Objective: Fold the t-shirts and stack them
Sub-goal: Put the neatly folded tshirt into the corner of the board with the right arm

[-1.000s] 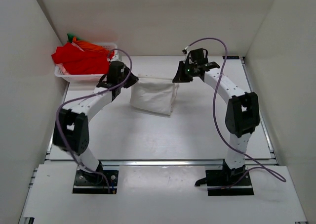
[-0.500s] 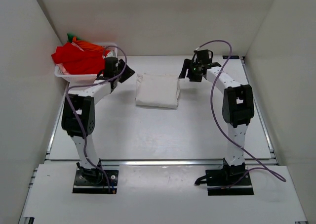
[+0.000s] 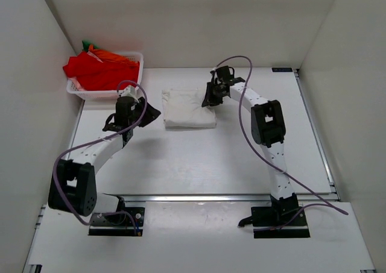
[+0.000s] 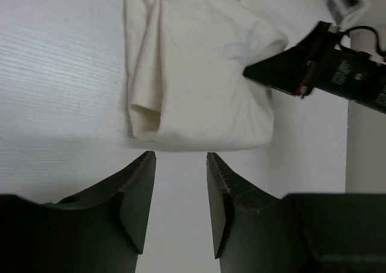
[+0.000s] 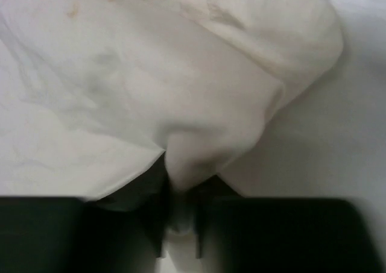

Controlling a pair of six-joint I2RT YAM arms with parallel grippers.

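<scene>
A white t-shirt (image 3: 187, 107) lies folded into a small rectangle at the back middle of the table. It also shows in the left wrist view (image 4: 199, 74) and fills the right wrist view (image 5: 151, 86). My right gripper (image 3: 209, 98) is shut on a pinch of the white t-shirt at its right edge (image 5: 181, 182). My left gripper (image 3: 151, 112) is open and empty, just left of the shirt, its fingertips (image 4: 145, 164) a little short of the shirt's near edge. Red, orange and green t-shirts (image 3: 99, 68) lie heaped in the basket.
A white lattice basket (image 3: 134, 59) stands at the back left corner, against the left wall. White walls close the table on the left, back and right. The right arm's black wrist (image 4: 325, 68) reaches over the shirt's right edge.
The shirt went from hanging stretched between both grippers to lying folded on the table. My left gripper has let go and drawn back toward me. My right gripper has moved left onto the shirt.
</scene>
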